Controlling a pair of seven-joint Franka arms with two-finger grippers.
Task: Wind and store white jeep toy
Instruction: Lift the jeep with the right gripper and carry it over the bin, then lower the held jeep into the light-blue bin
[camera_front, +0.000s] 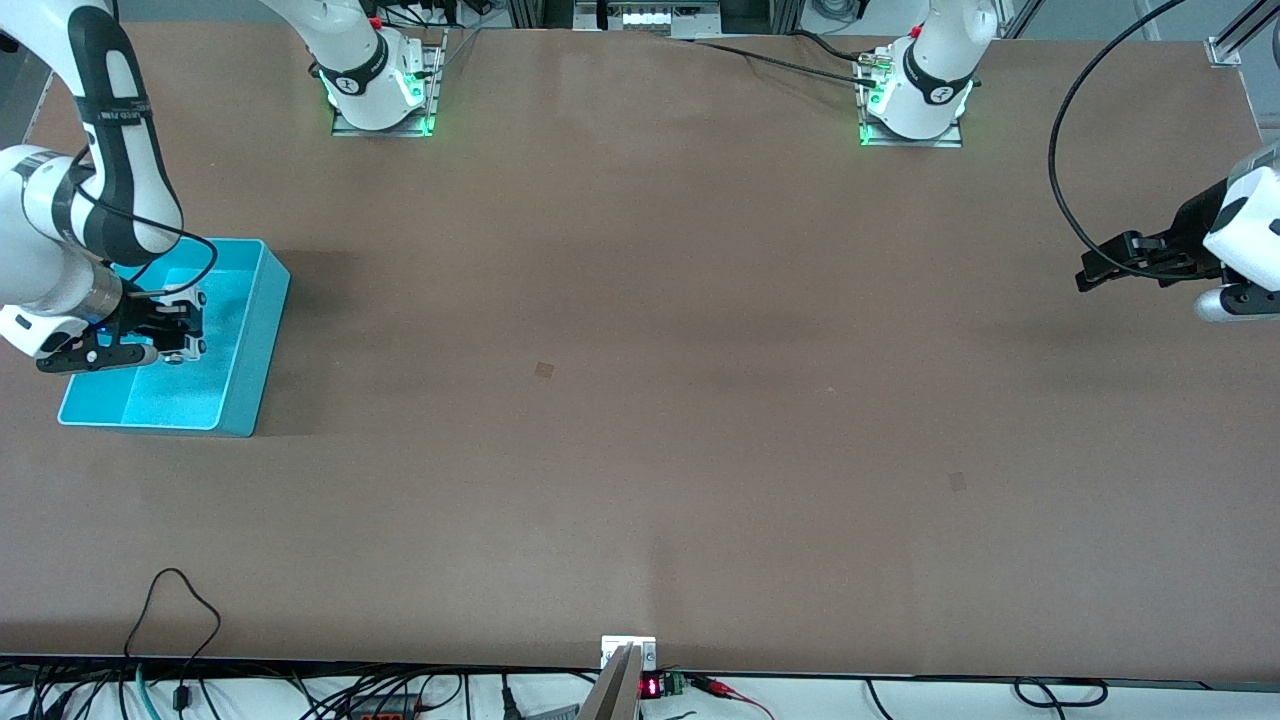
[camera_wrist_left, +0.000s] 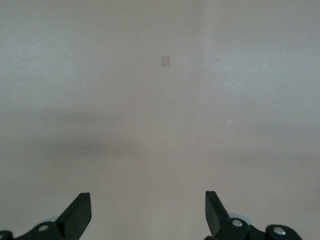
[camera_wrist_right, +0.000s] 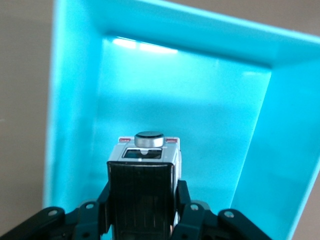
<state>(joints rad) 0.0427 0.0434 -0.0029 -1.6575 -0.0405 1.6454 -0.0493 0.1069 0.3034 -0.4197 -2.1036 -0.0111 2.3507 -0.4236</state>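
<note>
A turquoise bin (camera_front: 250, 330) stands on the brown table (camera_front: 640, 400) near the edge at the right arm's end. The part of its floor that shows is bare. The right gripper (camera_front: 185, 328) hangs over the bin's inside, its fingers (camera_wrist_right: 186, 210) clamped on the white jeep toy (camera_wrist_right: 145, 170), one against each flank. In the right wrist view the toy sits between the fingers with its black roof panel up and a round spare wheel at its end, above the bin's floor. The left gripper (camera_front: 1085, 275) waits over the table's edge at the left arm's end, its fingers (camera_wrist_left: 80, 212) spread wide with nothing between them.
</note>
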